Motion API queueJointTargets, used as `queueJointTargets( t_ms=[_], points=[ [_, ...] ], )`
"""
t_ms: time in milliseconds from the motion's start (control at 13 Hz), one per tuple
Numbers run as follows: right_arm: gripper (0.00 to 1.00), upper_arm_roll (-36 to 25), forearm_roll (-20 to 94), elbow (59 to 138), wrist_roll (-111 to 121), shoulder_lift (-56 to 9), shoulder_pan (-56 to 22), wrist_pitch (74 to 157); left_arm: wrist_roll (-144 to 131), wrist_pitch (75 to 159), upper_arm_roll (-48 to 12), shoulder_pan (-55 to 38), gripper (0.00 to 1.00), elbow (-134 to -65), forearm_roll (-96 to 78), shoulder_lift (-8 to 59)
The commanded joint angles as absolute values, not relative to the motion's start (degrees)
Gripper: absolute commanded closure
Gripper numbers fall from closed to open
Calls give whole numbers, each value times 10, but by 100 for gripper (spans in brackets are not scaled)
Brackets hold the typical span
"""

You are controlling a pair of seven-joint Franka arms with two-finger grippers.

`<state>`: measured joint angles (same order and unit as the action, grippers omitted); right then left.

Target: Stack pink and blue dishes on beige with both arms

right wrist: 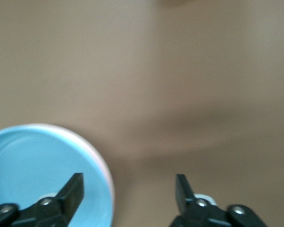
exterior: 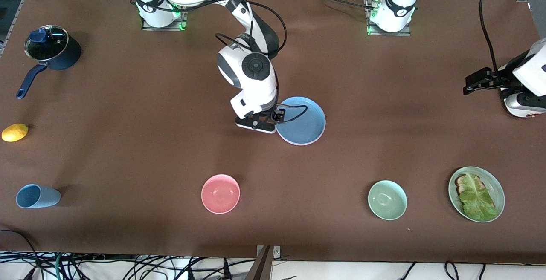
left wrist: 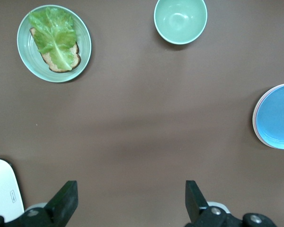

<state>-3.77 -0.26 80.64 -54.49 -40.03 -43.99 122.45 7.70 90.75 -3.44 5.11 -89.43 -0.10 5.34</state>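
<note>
The blue plate (exterior: 303, 122) sits in the middle of the picture on the brown bench (exterior: 384, 101). It is on top of a stack. A thin pink edge shows under its rim in the right wrist view, so the pink plate (right wrist: 104, 165) looks to be just below it. A pale edge peeks out under the stack in the left wrist view, but I cannot tell if that is the beige plate.

The right tool (exterior: 266, 122) is at the rim of the blue plate, on the side toward the right arm's end. Its fingers are wide apart and hold nothing; one finger is over the plate and the other is over the bench.

The left tool (exterior: 475, 83) hangs at the right edge of the picture, wide and empty, waiting.

What could go wrong? The right tool is very close to the rim. If it lifts crooked or slides sideways, a finger could catch the edge and push the blue plate off the stack.
</note>
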Motion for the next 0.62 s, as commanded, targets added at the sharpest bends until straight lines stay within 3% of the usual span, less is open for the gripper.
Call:
queueJointTargets(
  t_ms=[0,309,540],
  points=[
    [0,-54,-5,805,-466,-355,-407,1153,98,925,-24,41,0,-915,-9,28],
    [0,-54,-3,752,-350,-325,-333,1031,98,940,-22,39,0,-930,6,11],
    [0,-52,13,738,-288,-286,-281,1000,95,940,-23,30,0,-940,6,2]
  ],
)
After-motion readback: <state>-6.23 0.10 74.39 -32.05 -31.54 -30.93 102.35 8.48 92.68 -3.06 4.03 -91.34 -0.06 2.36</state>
